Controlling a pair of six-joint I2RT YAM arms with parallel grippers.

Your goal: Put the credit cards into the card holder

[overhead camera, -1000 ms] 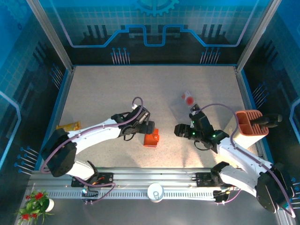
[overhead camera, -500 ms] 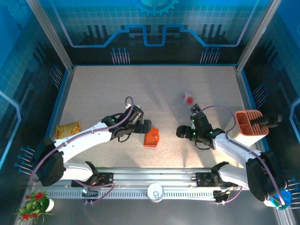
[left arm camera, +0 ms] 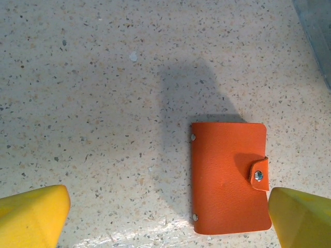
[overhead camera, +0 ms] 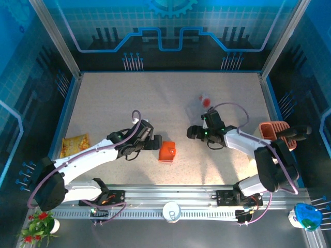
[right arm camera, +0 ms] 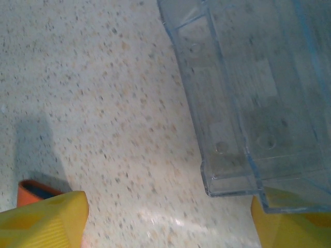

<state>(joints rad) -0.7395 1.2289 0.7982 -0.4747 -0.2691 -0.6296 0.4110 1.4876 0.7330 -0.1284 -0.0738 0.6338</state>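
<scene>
Plainly, the left gripper hangs spread wide, the closed card holder at its 4 o'clock; the right gripper, also released, has a clear case at 1 o'clock.

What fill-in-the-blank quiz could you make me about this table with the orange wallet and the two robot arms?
1. The card holder lies flat with its snap tab ____ (fastened or undone).
2. The left gripper above it is ____ (open or shut).
3. The box near the right gripper is ____ (clear or opaque).
4. The terracotta bin stands by the ____ edge of the table (left or right).

Missing words: fastened; open; clear; right.
</scene>
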